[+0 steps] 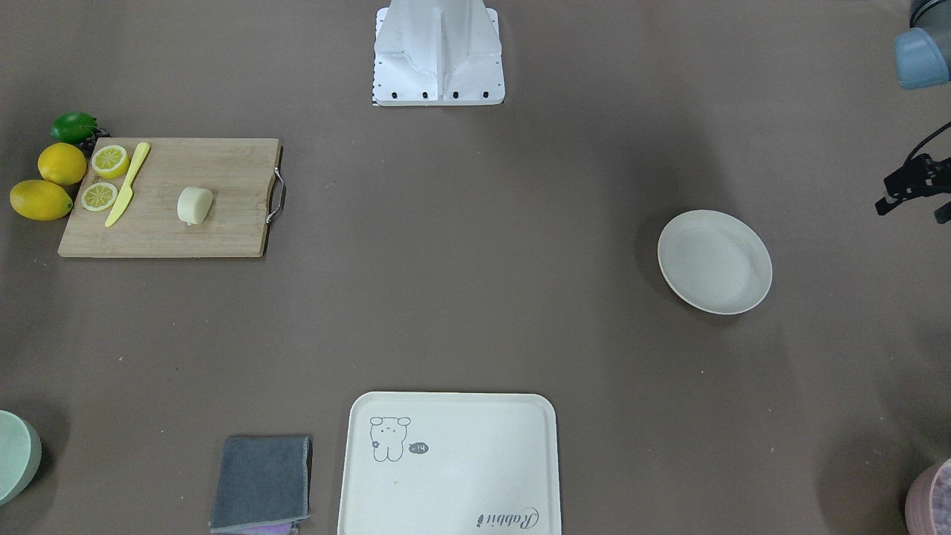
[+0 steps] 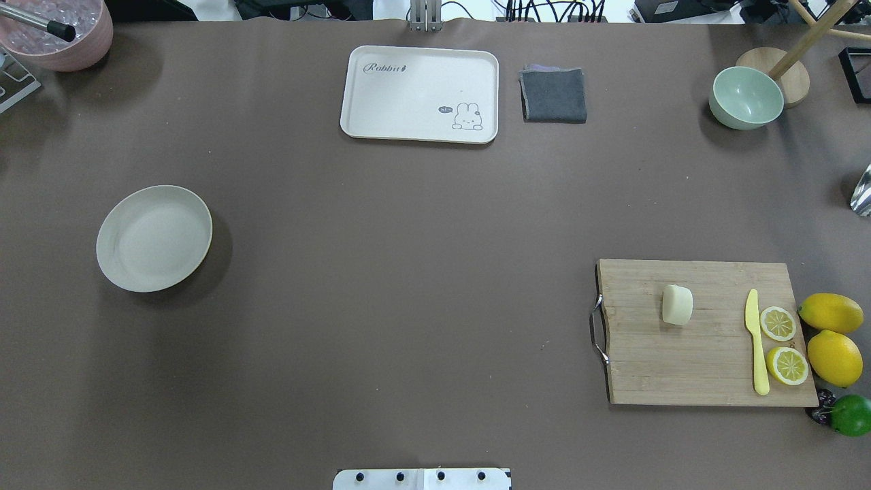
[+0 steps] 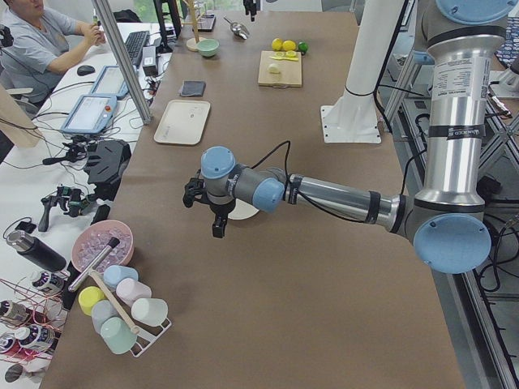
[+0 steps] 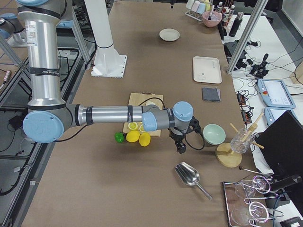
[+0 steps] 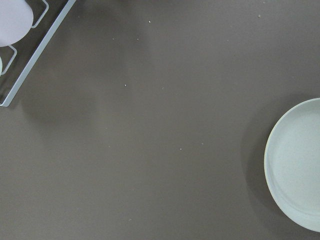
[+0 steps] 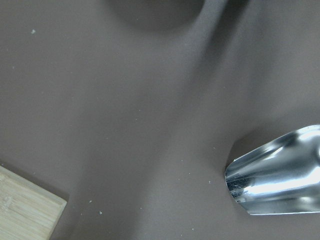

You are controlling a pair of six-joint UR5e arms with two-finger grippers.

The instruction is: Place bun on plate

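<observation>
The bun [image 1: 195,205] [image 2: 677,304], a small cream lump, lies on a wooden cutting board [image 2: 687,361] on my right side. Far across the table on my left, the round off-white plate [image 1: 715,261] [image 2: 154,238] [image 5: 297,165] holds nothing. My left gripper [image 1: 912,212] [image 3: 209,219] hangs above the table just outside the plate, its two prongs apart and nothing between them. My right gripper [image 4: 182,144] hovers past the board's outer end, near the lemons; it is open.
On the board lie a yellow knife [image 2: 757,344] and two lemon slices [image 2: 778,323]; whole lemons [image 2: 831,312] and a lime [image 2: 852,414] sit beside it. A rabbit-print tray [image 2: 408,88], grey cloth [image 2: 554,95], green bowl [image 2: 746,97], metal scoop [image 6: 280,175] and pink bowl [image 2: 64,51] line the edges.
</observation>
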